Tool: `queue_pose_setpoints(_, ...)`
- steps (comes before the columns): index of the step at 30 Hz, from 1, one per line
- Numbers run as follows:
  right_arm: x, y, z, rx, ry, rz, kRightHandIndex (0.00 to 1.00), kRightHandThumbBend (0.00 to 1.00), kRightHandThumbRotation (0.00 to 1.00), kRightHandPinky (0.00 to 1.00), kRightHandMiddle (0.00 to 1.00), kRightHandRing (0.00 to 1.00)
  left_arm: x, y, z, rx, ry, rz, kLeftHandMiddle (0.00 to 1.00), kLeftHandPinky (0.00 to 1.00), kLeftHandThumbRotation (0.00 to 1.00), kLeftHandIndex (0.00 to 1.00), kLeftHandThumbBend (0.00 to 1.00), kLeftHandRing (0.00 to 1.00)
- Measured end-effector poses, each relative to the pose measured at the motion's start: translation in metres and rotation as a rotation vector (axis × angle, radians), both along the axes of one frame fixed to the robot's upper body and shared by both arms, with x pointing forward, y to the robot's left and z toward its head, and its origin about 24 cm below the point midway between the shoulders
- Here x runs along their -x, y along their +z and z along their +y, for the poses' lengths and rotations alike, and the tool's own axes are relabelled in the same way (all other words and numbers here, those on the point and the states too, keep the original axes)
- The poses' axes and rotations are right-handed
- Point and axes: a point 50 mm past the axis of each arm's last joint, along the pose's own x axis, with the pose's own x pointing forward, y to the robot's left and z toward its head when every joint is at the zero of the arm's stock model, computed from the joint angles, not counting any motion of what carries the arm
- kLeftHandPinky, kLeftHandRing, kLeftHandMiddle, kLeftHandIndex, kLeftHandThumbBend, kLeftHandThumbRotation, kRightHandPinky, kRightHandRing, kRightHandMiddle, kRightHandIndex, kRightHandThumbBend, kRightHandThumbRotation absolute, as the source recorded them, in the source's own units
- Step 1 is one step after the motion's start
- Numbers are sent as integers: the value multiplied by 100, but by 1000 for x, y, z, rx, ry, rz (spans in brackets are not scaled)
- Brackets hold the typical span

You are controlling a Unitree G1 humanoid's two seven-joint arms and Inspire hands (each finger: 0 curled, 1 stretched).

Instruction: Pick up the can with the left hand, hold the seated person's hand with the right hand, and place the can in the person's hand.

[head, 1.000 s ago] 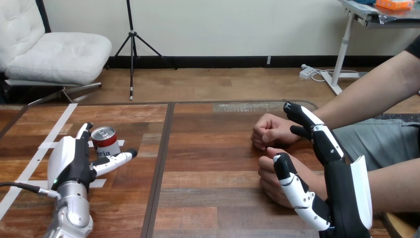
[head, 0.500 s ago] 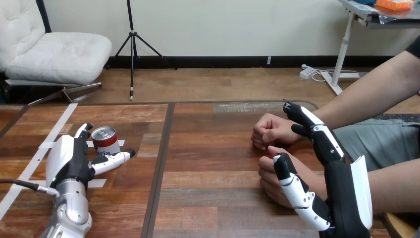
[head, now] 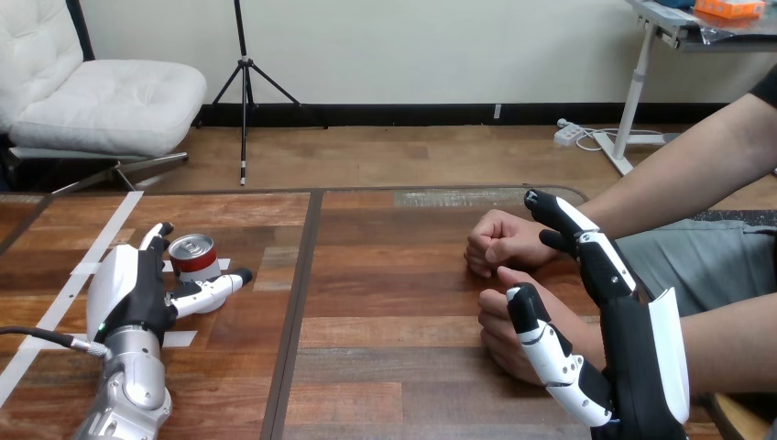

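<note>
While the can [head: 192, 258] stands upright on the table [head: 385, 275], the left hand [head: 128, 293] flanks it, fingers and thumb spread wide, contact uncertain; far right of the can, the right hand [head: 632, 348], fingers partly bent, stands beside the person's nearer fist [head: 497, 341].

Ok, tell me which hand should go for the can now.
Left. The left hand sits at the can, open, with fingers on one side of it and the thumb on the other. The right hand is across the table, open beside the person's hand.
</note>
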Motion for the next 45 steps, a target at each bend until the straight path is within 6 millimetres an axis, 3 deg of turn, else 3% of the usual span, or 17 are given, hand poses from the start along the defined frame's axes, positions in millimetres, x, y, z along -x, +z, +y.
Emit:
queue_pose_setpoints(26,0,0,0,3,2,1,83,53,70,79,85,85,1,-1,1,4,20,-20,90,73,50,92,92,85)
queue_pose_setpoints(45,0,0,0,1,2,2,83,53,69,81,85,85,-1,0,2,2,39,-38,88,73,45,90,90,83)
